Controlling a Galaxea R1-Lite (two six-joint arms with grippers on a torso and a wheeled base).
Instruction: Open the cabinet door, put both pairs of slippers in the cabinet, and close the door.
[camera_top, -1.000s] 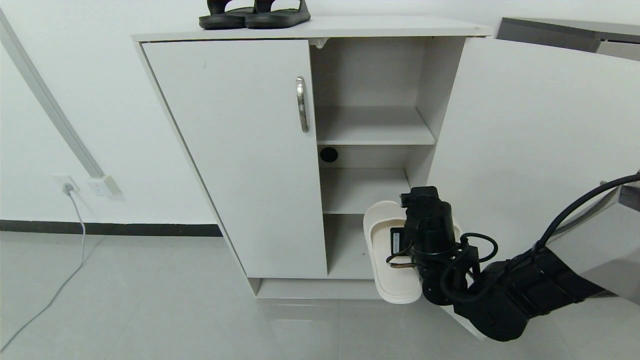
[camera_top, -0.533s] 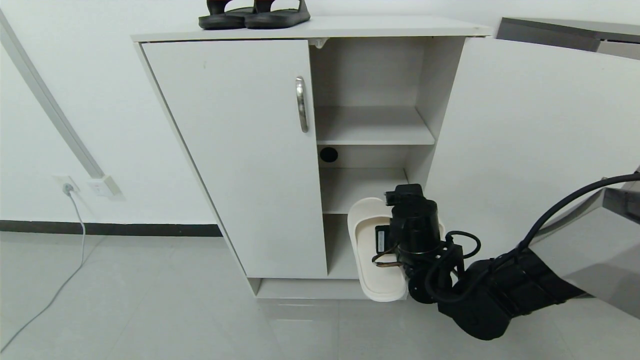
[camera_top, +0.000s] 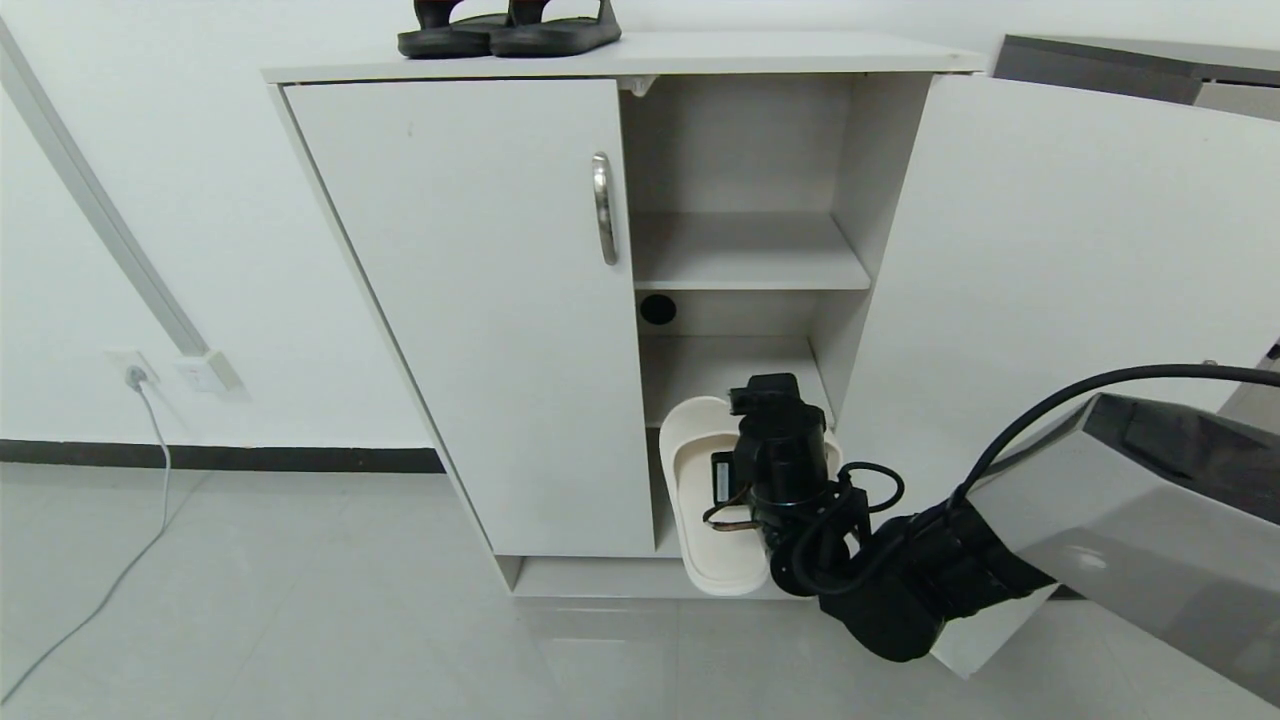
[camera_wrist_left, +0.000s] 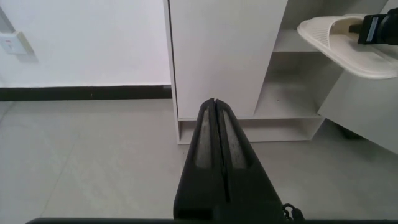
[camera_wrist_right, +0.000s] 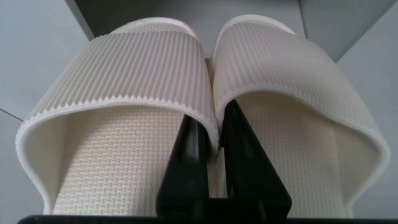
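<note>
Left wrist view shows the left pincer (camera_wrist_left: 214, 107) over the grey tiled floor (camera_wrist_left: 93, 162), jaws pressed together on nothing. A pair of black rubber slippers (camera_top: 510, 30) sits atop the white wooden cabinet (camera_top: 760, 52), above its closed left door (camera_top: 480, 300). Further right, the right pincer (camera_wrist_right: 214, 134) clamps the adjoining straps of a pair of cream ribbed slippers (camera_top: 700, 500) at the mouth of the bottom compartment, beside the open right door (camera_top: 1060, 250).

Top edge of head view cuts the pair of black rubber slippers (camera_top: 510, 35) on the white cabinet (camera_top: 450, 300). The right arm (camera_top: 900, 590) hides much of the pair of cream ribbed slippers (camera_top: 700, 500). Fingertips of the right hand (camera_wrist_right: 214, 124) buried under their straps. The open right door (camera_top: 1060, 250) runs off frame.
</note>
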